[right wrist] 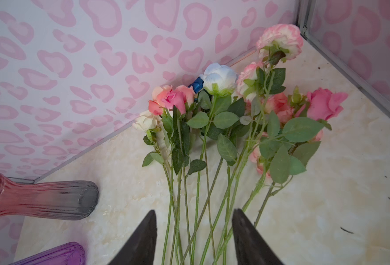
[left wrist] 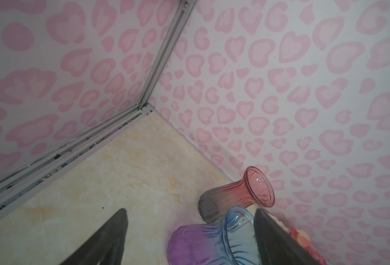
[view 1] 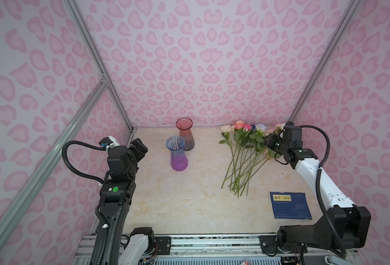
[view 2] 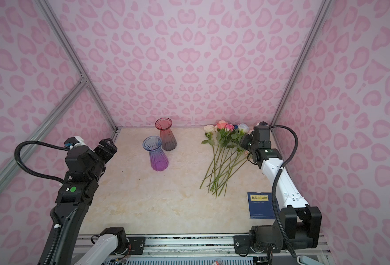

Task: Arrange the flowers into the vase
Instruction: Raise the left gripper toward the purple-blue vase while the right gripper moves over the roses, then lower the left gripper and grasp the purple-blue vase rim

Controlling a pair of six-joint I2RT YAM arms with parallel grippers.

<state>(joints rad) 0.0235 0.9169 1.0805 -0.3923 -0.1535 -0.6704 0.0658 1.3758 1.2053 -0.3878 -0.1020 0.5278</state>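
Observation:
The flowers lie in a loose bunch on the right of the marble table, heads toward the back wall, stems fanning toward the front. My right gripper is open and hovers over the middle of the bunch, with several green stems showing between its fingers; I cannot tell whether it touches them. A blue-to-purple vase and a red-to-grey vase stand upright at the back centre, empty. Left of the vases, my left gripper is open, raised above the table and holding nothing.
A dark blue book lies flat near the front right, beside the right arm. Pink-patterned walls with aluminium posts close in the table on three sides. A metal rail runs along the front edge.

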